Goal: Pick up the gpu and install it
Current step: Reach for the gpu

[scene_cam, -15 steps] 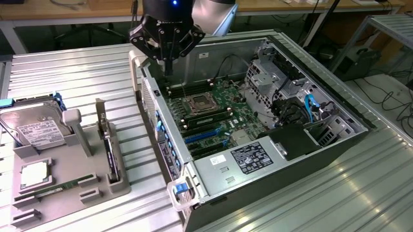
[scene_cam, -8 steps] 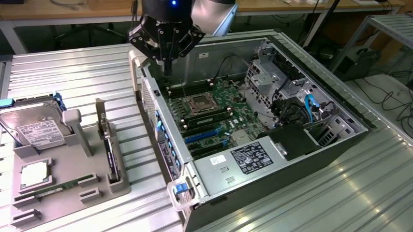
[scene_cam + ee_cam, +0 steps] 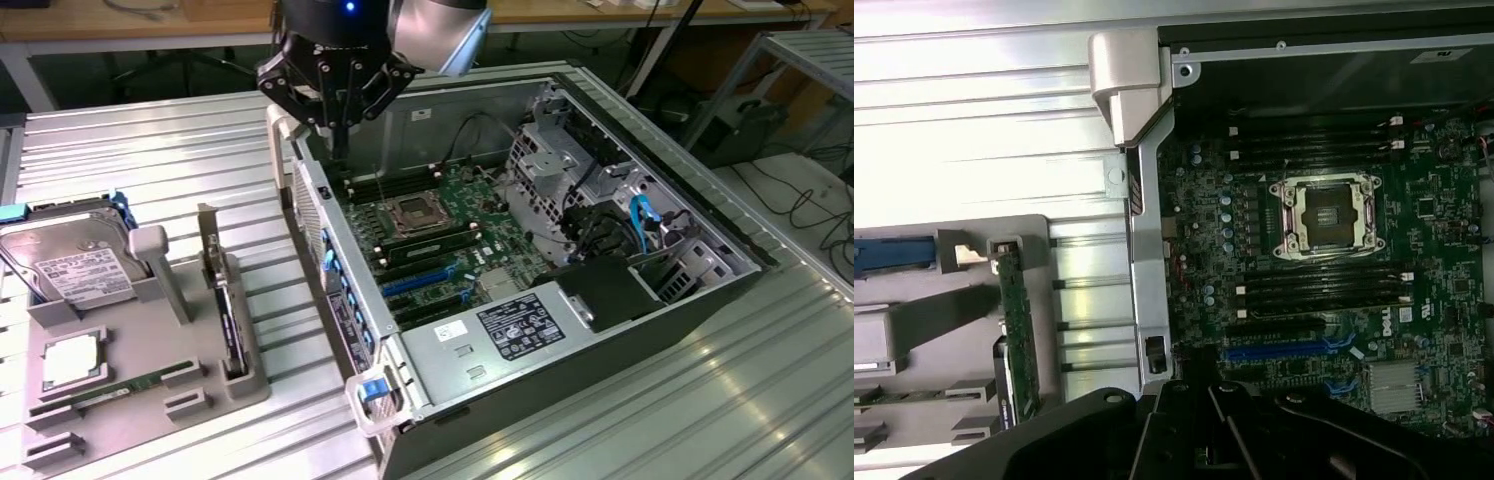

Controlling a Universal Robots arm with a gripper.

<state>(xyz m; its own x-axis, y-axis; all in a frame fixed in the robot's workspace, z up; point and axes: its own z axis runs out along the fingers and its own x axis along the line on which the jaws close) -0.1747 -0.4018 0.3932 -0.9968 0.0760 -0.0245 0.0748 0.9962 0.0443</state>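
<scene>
The gpu (image 3: 224, 312) stands on its edge in a slot of the grey holder (image 3: 147, 330) at the exterior view's left, its silver bracket pointing up. In the wrist view the gpu (image 3: 1016, 335) appears edge-on as a narrow green strip. My gripper (image 3: 339, 148) hangs over the far left corner of the open computer case (image 3: 441, 390), fingers shut together with nothing between them. It is well apart from the gpu. Inside the case lies the green motherboard (image 3: 441, 235) with blue card slots (image 3: 1284, 350).
A silver hard drive (image 3: 74, 265) with a white label, a processor (image 3: 67, 362) and a memory stick (image 3: 127, 385) sit in the same grey holder. The case holds a power supply (image 3: 521, 330) and drive cages (image 3: 561, 160). Everything rests on a ribbed metal table (image 3: 694, 400).
</scene>
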